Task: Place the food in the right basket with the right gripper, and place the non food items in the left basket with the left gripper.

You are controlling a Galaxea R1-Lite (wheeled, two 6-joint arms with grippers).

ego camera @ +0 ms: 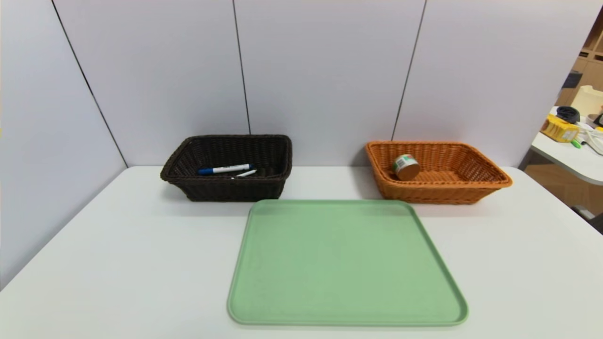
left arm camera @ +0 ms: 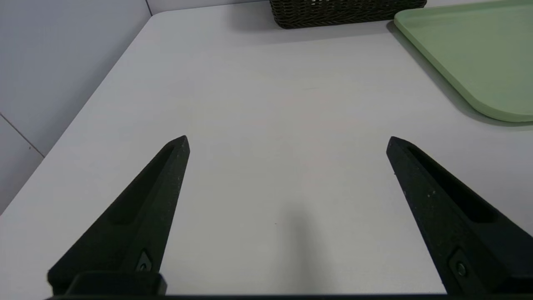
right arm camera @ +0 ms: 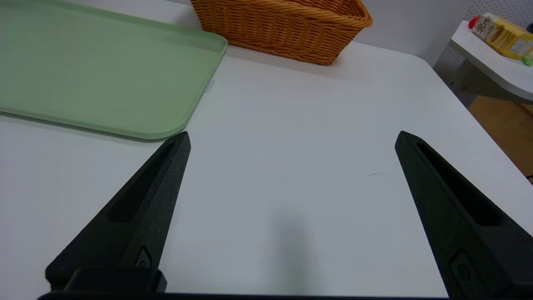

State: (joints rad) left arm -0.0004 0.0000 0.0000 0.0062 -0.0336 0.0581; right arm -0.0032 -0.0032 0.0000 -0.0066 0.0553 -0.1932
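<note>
Two wicker baskets stand along the far edge of the white bench, with a green tray lying flat between them and nearer the front edge. Toward the far left corner sits the dark brown basket; inside it lie a marker with a blue cap and, just beside it, a thin white pen. Off the tray's left side, the left tool hangs over bare bench near the front edge, its two black fingers spread wide with nothing between them. The tray carries nothing. Beyond its far right corner stands the orange-tan basket, and the small tin can lies tipped on its side in that basket's left end, gold lid facing forward. Off the tray's right side, the right tool hangs over bare bench near the front edge, its fingers likewise wide apart and holding nothing.
</note>
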